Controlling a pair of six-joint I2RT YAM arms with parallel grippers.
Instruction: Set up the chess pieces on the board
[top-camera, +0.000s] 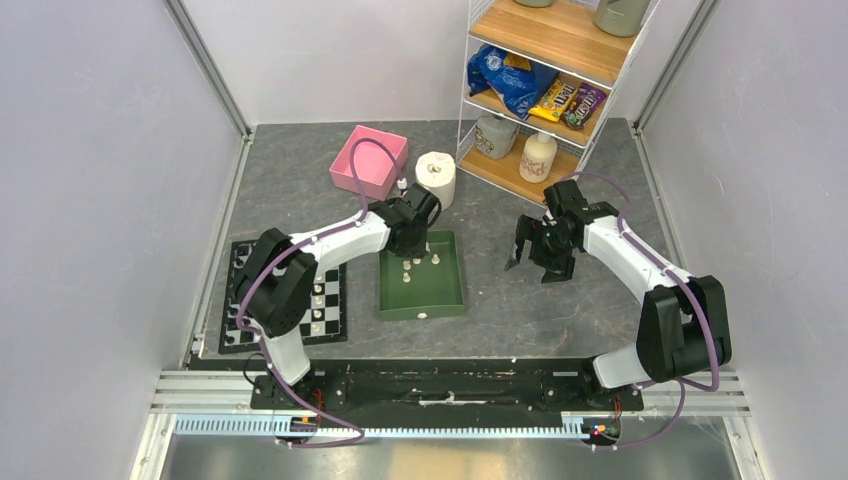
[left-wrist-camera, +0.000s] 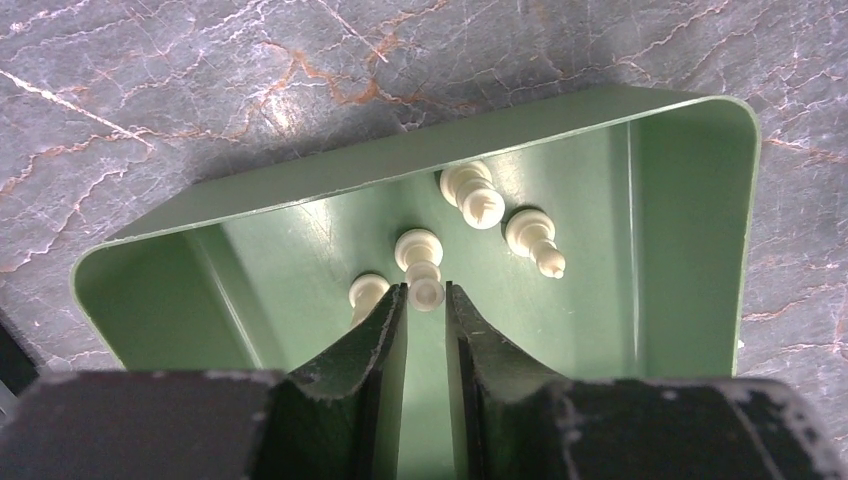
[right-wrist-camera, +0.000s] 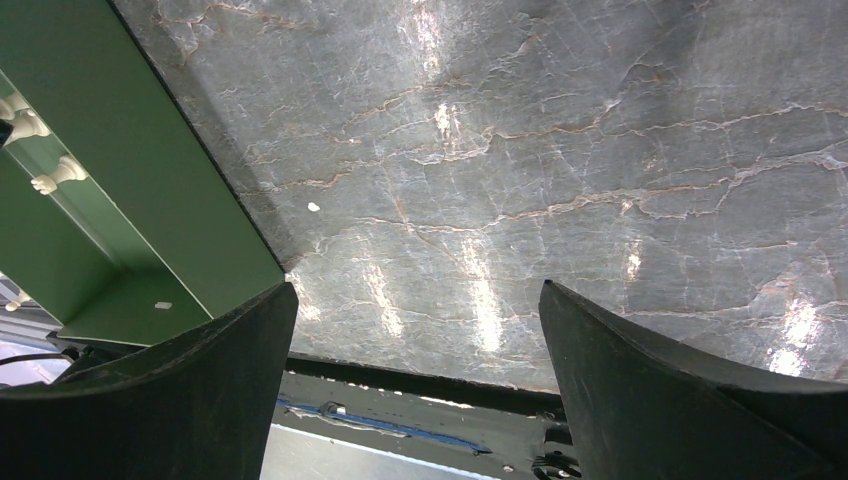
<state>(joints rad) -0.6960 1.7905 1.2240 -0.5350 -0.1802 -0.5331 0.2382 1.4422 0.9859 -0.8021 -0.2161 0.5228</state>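
Pawn (left-wrist-camera: 419, 250) in green tray (left-wrist-camera: 690, 200), centre frame, between narrowly parted left gripper (left-wrist-camera: 425, 293) jaws; grip not determinable. Right gripper (right-wrist-camera: 418, 300) jaws wide apart, empty, above grey tabletop (right-wrist-camera: 560, 150).

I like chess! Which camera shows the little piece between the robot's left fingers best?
The left wrist view: the chess piece stands close in the green tray, between the left gripper's fingers. The top view shows only tiny white specks by the arm. The right wrist view catches pieces at its edge.
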